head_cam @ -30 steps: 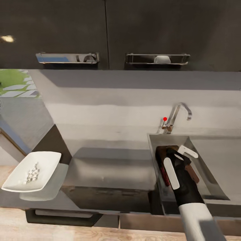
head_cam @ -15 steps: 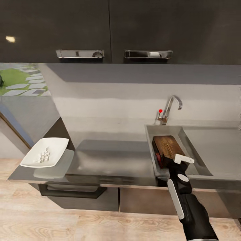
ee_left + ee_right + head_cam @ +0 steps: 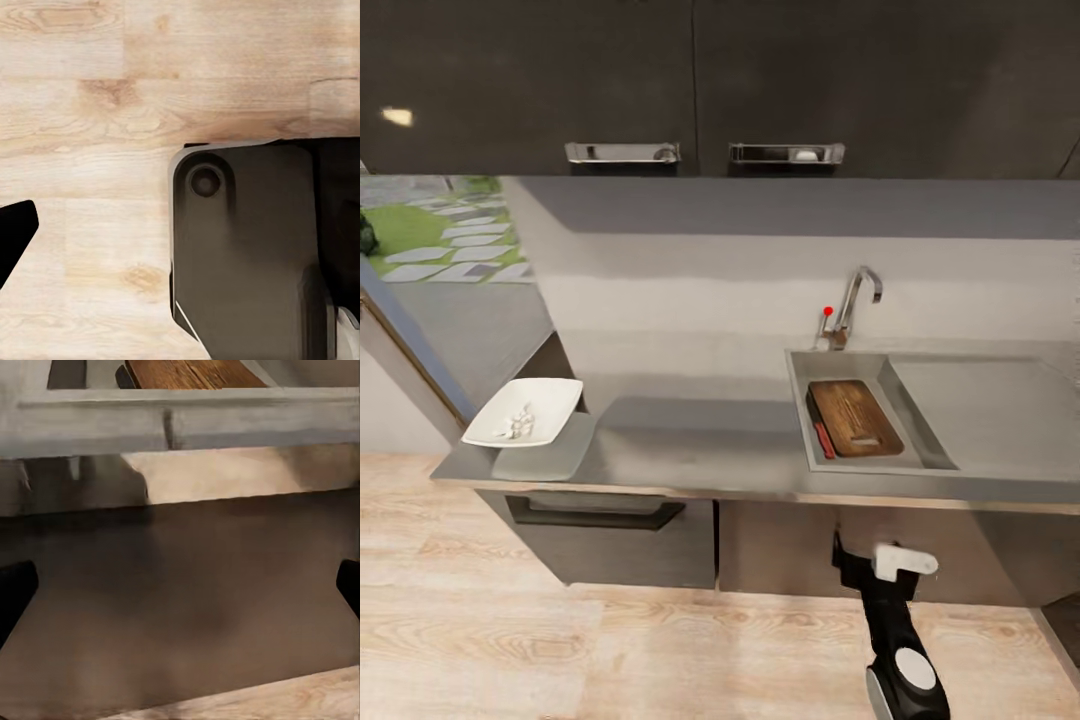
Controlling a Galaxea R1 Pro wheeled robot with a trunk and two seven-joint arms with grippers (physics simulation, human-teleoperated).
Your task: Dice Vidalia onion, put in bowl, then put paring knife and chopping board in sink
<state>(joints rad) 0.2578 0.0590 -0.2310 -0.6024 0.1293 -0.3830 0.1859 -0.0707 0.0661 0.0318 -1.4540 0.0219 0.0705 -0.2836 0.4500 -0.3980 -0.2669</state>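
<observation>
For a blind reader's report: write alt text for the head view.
A dark-brown wooden chopping board lies in the stainless-steel sink, a red-handled paring knife beside it. At the far end of the grey steel countertop sits a white squarish bowl holding pale diced onion. The robot's black-and-white right gripper hangs below the counter edge, over wooden floor.

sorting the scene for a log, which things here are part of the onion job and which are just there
Part of the job:
- chopping board, lying in the sink
- paring knife, beside the board in the sink
- bowl with diced onion
- countertop
- right gripper, open and empty, below the counter edge

Just there:
- faucet
- upper cabinets
- wooden floor
</observation>
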